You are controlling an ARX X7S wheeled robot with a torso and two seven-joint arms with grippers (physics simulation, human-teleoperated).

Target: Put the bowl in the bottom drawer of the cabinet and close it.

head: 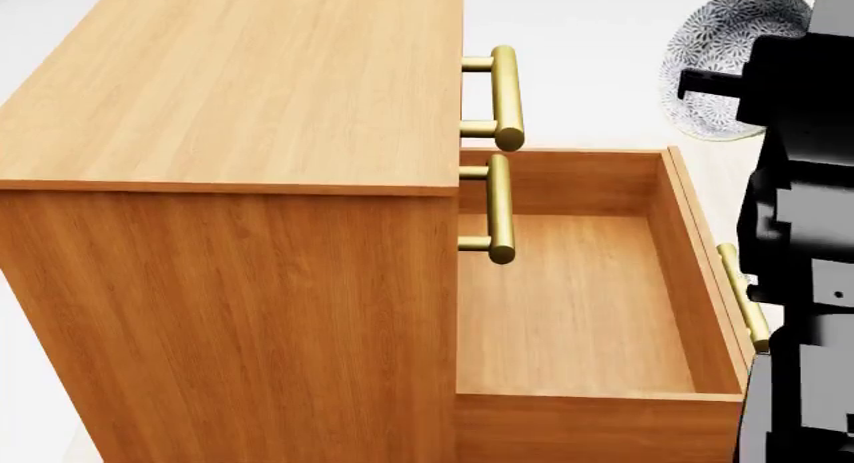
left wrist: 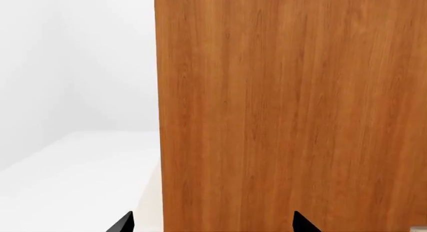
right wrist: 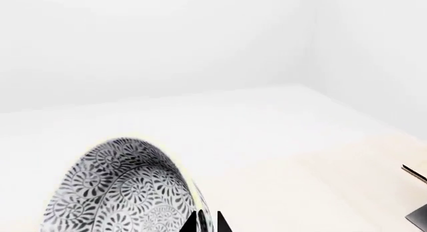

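Bottom drawer [head: 587, 293] gapes open; right arm [head: 801, 233] hides its 3 o'clock handle. Right jaws clamp the half-cropped bowl [right wrist: 123, 189]. Left jaws apart, facing the cabinet [left wrist: 287, 111].

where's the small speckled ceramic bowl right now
In the head view the speckled ceramic bowl is at upper right, beyond the open bottom drawer of the orange-brown wooden cabinet, tilted on edge and not in the drawer.

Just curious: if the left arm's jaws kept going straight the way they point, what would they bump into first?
Most likely the cabinet: its wooden side fills the view just ahead of the left gripper. How far off is unclear.
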